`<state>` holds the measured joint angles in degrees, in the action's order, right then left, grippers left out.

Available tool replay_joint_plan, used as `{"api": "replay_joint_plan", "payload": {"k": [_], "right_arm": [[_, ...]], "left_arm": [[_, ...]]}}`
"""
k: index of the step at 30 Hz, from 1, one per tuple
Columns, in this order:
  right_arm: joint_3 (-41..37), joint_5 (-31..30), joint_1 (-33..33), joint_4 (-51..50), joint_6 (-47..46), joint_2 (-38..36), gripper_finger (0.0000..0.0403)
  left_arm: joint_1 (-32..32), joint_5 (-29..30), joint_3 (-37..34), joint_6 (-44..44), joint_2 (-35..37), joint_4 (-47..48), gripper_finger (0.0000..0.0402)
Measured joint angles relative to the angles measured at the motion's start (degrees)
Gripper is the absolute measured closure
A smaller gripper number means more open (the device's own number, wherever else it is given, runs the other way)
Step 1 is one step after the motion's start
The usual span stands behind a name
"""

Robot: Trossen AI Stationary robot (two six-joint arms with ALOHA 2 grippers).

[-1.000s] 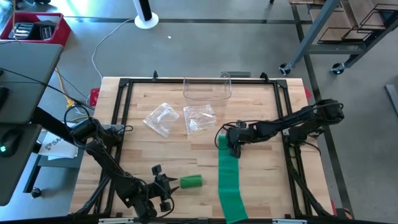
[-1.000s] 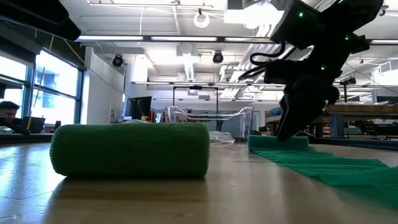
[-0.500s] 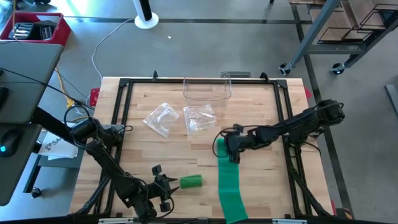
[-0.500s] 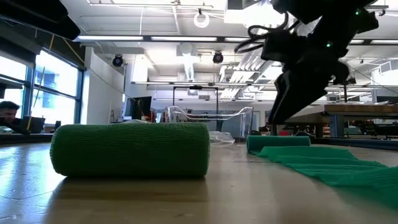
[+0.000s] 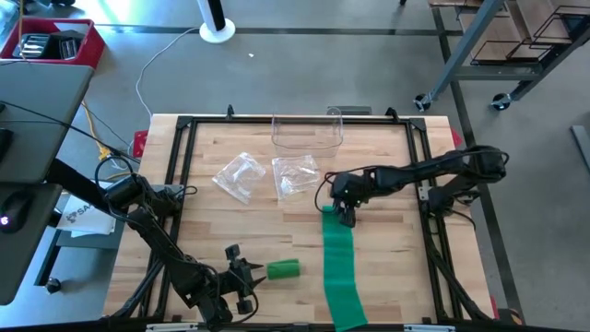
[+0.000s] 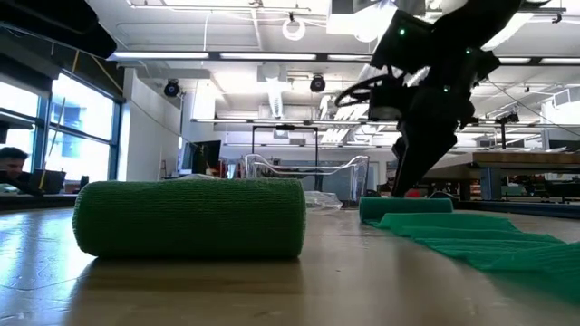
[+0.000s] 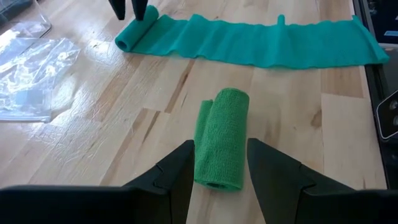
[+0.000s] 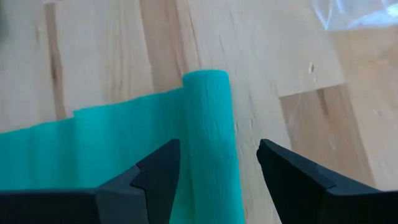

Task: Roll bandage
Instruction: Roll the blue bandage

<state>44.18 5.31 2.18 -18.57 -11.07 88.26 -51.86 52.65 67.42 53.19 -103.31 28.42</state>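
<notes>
A green bandage strip (image 5: 339,272) lies flat on the wooden table, running from the near edge toward the middle. Its far end is rolled into a small roll (image 8: 208,124), which also shows in the low view (image 6: 405,206). My right gripper (image 5: 343,212) is open above that roll, one finger on either side (image 8: 214,180). A second green bandage (image 5: 282,268), fully rolled, lies on its side at the near left (image 7: 221,137). My left gripper (image 7: 217,177) is open just short of it, near the table's near edge (image 5: 245,277), touching nothing. My right gripper points down at the strip's rolled far end (image 6: 405,206), its open fingers across the roll. In the low view a fingertip (image 6: 410,186) reaches the roll's top, but I cannot tell whether it touches. The roll lies on the table.
Two crumpled clear plastic bags (image 5: 238,175) (image 5: 297,175) lie at the middle far side, with a clear plastic box (image 5: 307,132) at the far edge. A black metal frame (image 5: 184,166) runs around the table. A person (image 6: 11,163) sits beyond the table.
My right gripper has gone a little toward the table's far edge over the strip's rolled end. The roll and the flat strip lie about where they were.
</notes>
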Motion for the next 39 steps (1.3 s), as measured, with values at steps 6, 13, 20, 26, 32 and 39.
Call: {"api": "replay_joint_plan", "payload": {"k": [6, 13, 20, 26, 32, 39], "right_arm": [[0.0, 4.1, 0.5, 0.0, 1.1, 4.1, 0.0192], [0.0, 1.8, 0.0, 0.3, 1.6, 6.3, 0.0233], [0.0, -0.7, -3.2, 0.2, 0.8, 4.4, 0.0327], [-0.1, -9.4, -10.2, 0.2, -1.1, 0.0, 0.0375], [2.8, -20.3, -20.7, -0.1, -2.0, -3.1, 0.0382], [12.7, -35.8, -33.3, 0.1, 7.0, -3.1, 0.0381]], "left_arm": [[0.0, 0.0, 0.0, -0.4, 0.0, 0.1, 0.0259], [0.0, 0.0, 0.0, -0.5, 0.0, 0.1, 0.0259], [0.2, 0.1, 0.0, -0.5, 0.0, -0.1, 0.0259], [2.2, 1.0, 0.0, -4.2, 0.0, -3.6, 0.0259], [6.0, 3.8, 0.0, -10.4, 0.0, -9.8, 0.0259], [8.4, 4.9, 0.0, -24.7, 0.0, -23.7, 0.0259]]}}
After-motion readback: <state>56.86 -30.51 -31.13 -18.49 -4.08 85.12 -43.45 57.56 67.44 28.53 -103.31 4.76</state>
